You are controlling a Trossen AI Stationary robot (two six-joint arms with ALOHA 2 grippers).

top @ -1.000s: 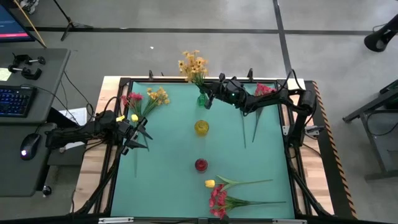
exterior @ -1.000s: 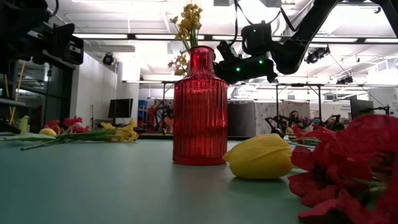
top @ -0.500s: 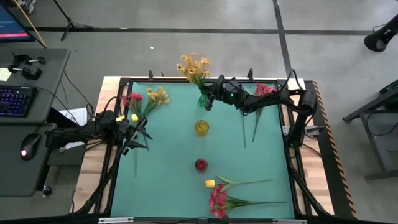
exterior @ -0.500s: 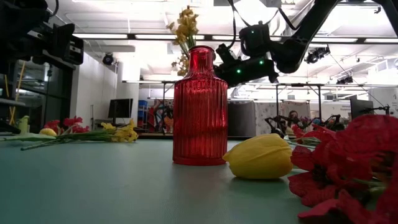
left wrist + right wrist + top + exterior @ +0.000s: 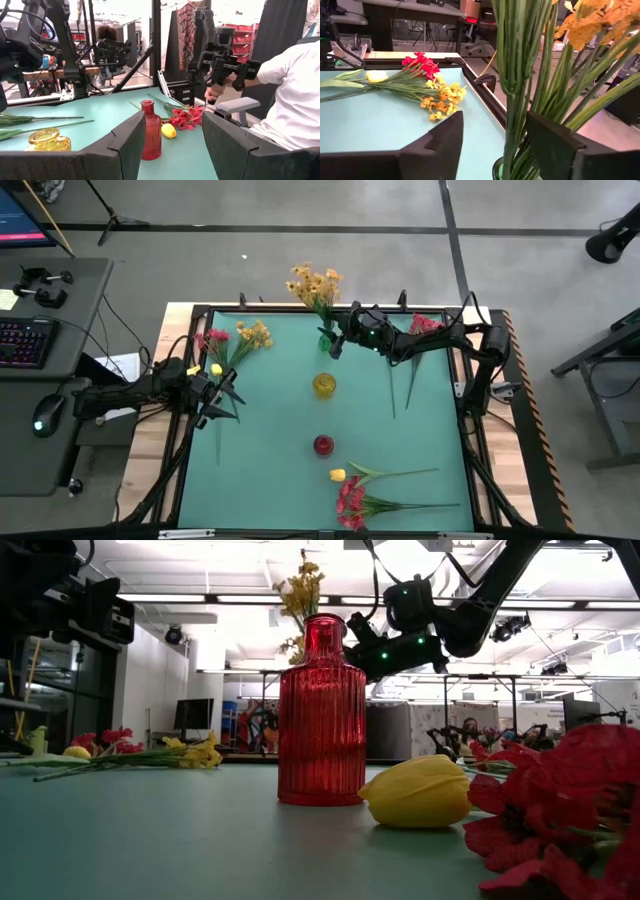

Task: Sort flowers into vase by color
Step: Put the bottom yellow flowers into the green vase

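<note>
An orange-yellow spray (image 5: 315, 284) stands with its stalks in the green vase (image 5: 325, 339) at the table's far edge. My right gripper (image 5: 337, 343) is open beside that vase; in its wrist view its fingers stand on either side of the stalks (image 5: 517, 75). The yellow vase (image 5: 324, 385) and the red vase (image 5: 323, 445) stand in line toward the near edge. More flowers (image 5: 232, 340) lie at the far left. My left gripper (image 5: 226, 395) waits open at the left edge. My right gripper (image 5: 495, 122) stands open around the spray's green stalks just above the green vase's rim (image 5: 498, 169), coming level from the table's right. I cannot tell whether either finger touches the stalks. The spray stands upright in the vase.
A pink-red stem (image 5: 418, 330) lies at the far right. A yellow tulip (image 5: 338, 475) and a pink-red cluster (image 5: 352, 498) lie at the near edge. A person in a white sleeve (image 5: 295, 100) sits beyond the table. Bare teal surface lies between the vases and the left arm.
My right gripper has opened and let go of the orange-yellow spray. The spray's blossoms have swung a little toward the right, and it now stands in the green vase.
</note>
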